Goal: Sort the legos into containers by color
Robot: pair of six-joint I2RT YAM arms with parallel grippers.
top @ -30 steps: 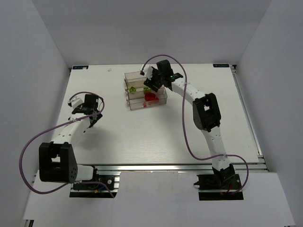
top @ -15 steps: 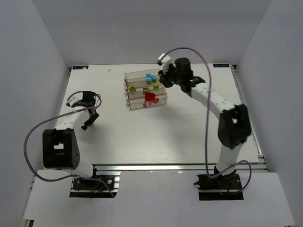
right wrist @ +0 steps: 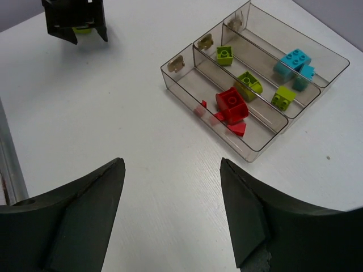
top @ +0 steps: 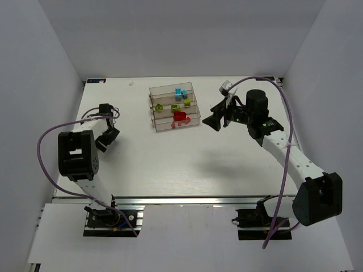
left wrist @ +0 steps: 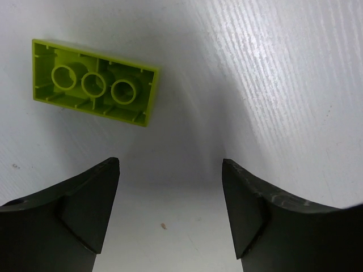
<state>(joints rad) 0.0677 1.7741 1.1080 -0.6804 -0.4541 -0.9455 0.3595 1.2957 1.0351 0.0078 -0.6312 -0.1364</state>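
Observation:
The clear containers [top: 170, 86] stand at the table's back middle and also show in the right wrist view [right wrist: 187, 90]. Red bricks [right wrist: 231, 105] lie in the near bin, yellow-green bricks [right wrist: 248, 83] in the middle ones, and cyan bricks [right wrist: 292, 61] in the far one. One yellow-green brick [left wrist: 93, 82] lies upside down on the table, ahead and left of my left gripper [left wrist: 170, 164], outside its open jaws. The left gripper [top: 106, 136] is low at the table's left. My right gripper [top: 216, 122] is open and empty, raised to the right of the containers.
The white table [top: 170, 164] has a metal rail along its near edge [top: 187, 199]. Grey walls enclose the left, back and right sides. The left gripper [right wrist: 76, 20] shows at the top left of the right wrist view.
My right arm has swung from over the containers to their right and up. The cyan bricks now show in the back bin. The left arm has moved forward and down, its gripper staying at the table's left.

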